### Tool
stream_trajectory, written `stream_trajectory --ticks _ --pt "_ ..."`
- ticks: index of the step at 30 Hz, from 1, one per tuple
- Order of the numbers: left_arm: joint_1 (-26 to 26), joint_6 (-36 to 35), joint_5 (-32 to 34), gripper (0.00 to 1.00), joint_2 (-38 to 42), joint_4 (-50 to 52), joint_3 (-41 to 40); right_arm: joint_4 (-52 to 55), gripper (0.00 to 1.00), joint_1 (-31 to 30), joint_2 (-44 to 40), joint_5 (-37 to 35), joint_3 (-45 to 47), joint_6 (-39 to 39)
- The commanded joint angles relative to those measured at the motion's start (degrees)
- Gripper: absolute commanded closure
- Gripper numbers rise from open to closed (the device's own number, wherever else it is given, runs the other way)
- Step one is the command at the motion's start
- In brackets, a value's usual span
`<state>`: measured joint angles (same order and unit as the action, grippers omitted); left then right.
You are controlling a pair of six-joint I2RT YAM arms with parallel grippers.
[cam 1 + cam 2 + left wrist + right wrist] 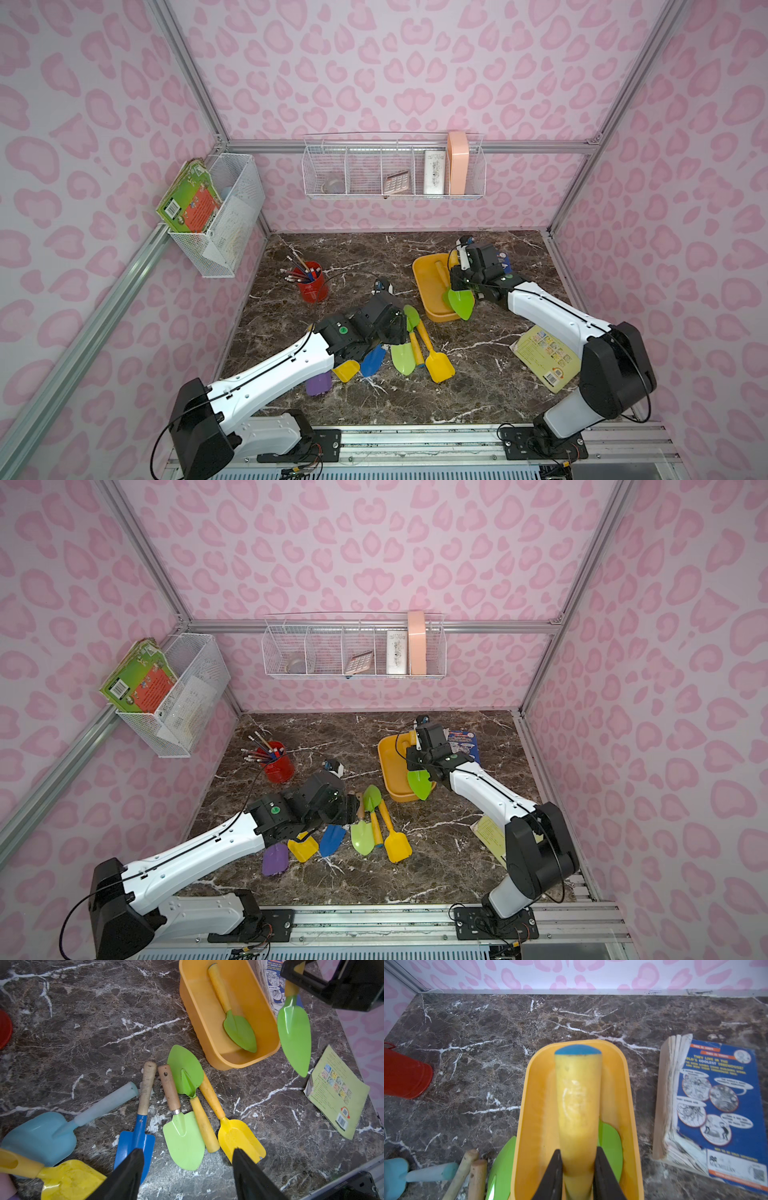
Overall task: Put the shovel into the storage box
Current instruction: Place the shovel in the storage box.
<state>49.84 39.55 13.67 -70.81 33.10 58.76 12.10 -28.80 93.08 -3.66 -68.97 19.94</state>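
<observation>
The right tool [578, 1167] is clamped on the smooth yellow handle of the shovel [294, 1032], its glossy pointed green blade hanging over the near right rim of the rounded orange plastic storage box [207, 1039], where a second shovel [239, 1030] lies. The left tool [187, 1152] gapes above loose shovels [182, 1140] on the marbled counter [83, 1032].

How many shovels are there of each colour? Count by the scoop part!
Green shovels: 4
Yellow shovels: 2
Dark blue shovel: 1
Light blue shovel: 1
Purple shovel, handle hidden: 1
Total: 9
</observation>
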Motion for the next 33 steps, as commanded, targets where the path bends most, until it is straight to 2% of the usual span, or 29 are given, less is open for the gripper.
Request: stream_trajectory --ticks 1,7,14,33 --pt "-0.41 0.88 0.86 0.27 0.48 1.57 -0.22 -1.62 0.89 -0.09 3.94 1.1 -4.04 -1.05" --pt "-1.13 1.13 0.87 0.27 1.54 1.61 -1.32 -2.4 0.9 -0.37 12.24 3.65 -10.79 -0.96" --pt "-1.41 1.37 1.35 0.27 2.26 1.63 -2.16 -3.22 0.9 -1.08 18.93 4.73 -14.54 -1.35" --pt "-1.47 2.54 0.86 0.27 2.08 1.18 -3.13 -3.92 0.87 -2.39 26.16 5.16 -16.22 -1.87"
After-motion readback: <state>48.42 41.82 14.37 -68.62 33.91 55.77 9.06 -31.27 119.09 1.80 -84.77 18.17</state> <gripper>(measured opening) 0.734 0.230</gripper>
